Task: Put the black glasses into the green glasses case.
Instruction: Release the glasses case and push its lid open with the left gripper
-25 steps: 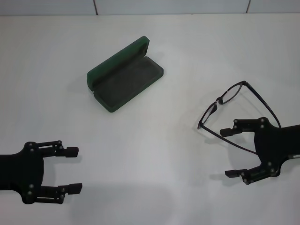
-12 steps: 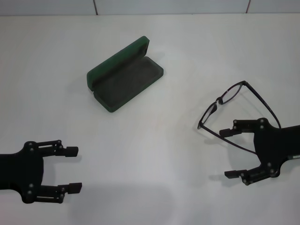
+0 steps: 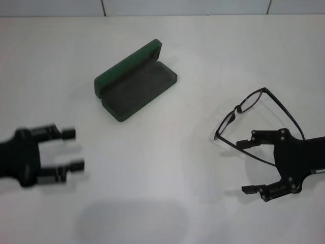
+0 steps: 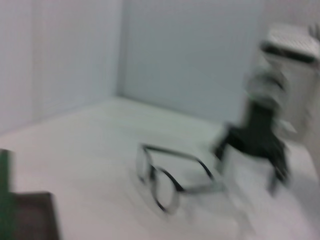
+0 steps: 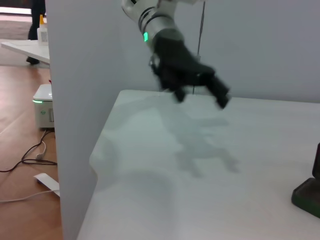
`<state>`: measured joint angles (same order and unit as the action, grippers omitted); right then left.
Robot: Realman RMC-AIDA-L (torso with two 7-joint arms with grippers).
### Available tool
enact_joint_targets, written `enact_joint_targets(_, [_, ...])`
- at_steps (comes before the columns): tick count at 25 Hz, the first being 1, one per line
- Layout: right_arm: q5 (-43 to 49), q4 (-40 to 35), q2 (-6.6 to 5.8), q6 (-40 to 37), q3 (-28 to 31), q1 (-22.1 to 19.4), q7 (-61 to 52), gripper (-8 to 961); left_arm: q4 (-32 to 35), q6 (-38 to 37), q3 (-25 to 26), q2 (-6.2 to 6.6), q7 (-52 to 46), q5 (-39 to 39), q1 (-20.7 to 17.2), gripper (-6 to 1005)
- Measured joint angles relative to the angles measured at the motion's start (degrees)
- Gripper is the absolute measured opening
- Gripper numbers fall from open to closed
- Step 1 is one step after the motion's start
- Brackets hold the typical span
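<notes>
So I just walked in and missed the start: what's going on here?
A two-armed robot is set to pack the black glasses into the green glasses case, which lies open on the white table. Nothing is held. The right hand is open beside the glasses, one finger over a temple arm. The left hand, also open, is at the near left.

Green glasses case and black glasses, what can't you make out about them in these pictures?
- Green glasses case: lid's outside faces away in head view; wrist views cut the case at the edge.
- Black glasses: right gripper overlaps one temple arm in head view; left wrist view is blurred.
</notes>
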<state>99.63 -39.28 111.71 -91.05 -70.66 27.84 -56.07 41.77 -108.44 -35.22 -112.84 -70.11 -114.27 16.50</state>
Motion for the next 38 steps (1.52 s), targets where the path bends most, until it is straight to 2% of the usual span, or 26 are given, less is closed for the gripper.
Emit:
enact_joint_targets(3, [0.0, 0.02, 0.06, 0.0, 0.0, -0.05, 0.0, 869, -0.03, 0.17, 3.78, -0.09, -9.97, 1.85, 1.5, 802])
enact_joint_targets(7, [0.05, 0.05, 0.25, 0.0, 0.0, -0.07, 0.0, 869, 0.04, 0.78, 6.9, 0.45, -19.95, 2.22, 4.13, 801])
enact_joint_targets(11, [0.33, 0.03, 0.46, 0.0, -0.02, -0.07, 0.0, 869, 1.28, 6.42, 6.47, 1.17, -29.42, -0.84, 7.28, 800])
enact_joint_targets(15, [0.44, 0.01, 0.6, -0.03, -0.24, -0.02, 0.0, 869, 4.9, 11.1, 6.2, 0.51, -34.29, -5.69, 10.47, 799])
enact_joint_targets(19, [0.47, 0.0, 0.63, -0.08, -0.41, 0.19, 0.0, 869, 9.26, 14.1, 3.61, -0.36, -37.99, -10.19, 14.04, 799])
enact_joint_targets(26, [0.48, 0.0, 0.61, -0.15, -0.47, 0.39, 0.0, 868, 13.17, 20.6, -6.63, -1.1, -43.76, -18.02, 21.61, 800])
enact_joint_targets(30, [0.51, -0.02, 0.64, -0.18, -0.55, 0.69, 0.0, 868, 12.56, 24.34, -10.54, -1.46, -45.4, -22.39, 25.78, 800])
enact_joint_targets(33, [0.98, -0.19, 1.11, -0.12, -0.7, 1.25, 0.0, 868, 11.43, 26.77, -12.01, -2.01, -45.77, -25.01, 27.66, 800])
enact_joint_targets(38, [1.5, -0.61, 1.47, -0.14, -0.81, 1.29, 0.0, 868, 6.12, 32.08, -13.39, -3.11, -45.85, -29.77, 31.95, 799])
